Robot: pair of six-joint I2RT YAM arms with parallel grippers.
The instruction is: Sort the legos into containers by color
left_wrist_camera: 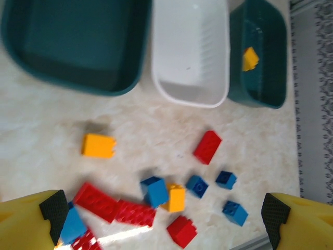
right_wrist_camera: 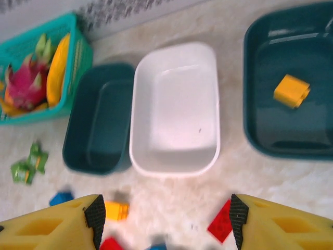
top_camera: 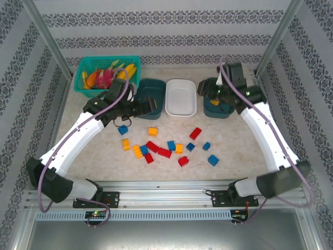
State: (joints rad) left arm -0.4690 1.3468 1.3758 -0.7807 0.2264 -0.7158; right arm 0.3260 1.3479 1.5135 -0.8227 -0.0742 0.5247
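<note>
Red, blue and yellow legos [top_camera: 164, 153] lie scattered on the table in front of three containers: a dark teal tray [top_camera: 152, 89], a white tray [top_camera: 181, 99] and a second dark teal tray [top_camera: 208, 110]. One yellow brick [right_wrist_camera: 291, 90] rests in the right teal tray [right_wrist_camera: 312, 130]; the other two trays hold nothing. My left gripper [top_camera: 147, 107] hangs open at the left tray's front edge, with bricks such as a blue one [left_wrist_camera: 154, 191] on the table below its wide-spread fingers. My right gripper [top_camera: 217, 95] hovers open over the right tray, nothing between its fingers [right_wrist_camera: 95, 219].
A bright teal mesh basket [top_camera: 86, 70] of toy fruit stands at the back left. A small green toy [right_wrist_camera: 28, 164] lies near the left tray. Metal posts rise at both back corners, and a metal rail [top_camera: 166, 198] runs along the near edge.
</note>
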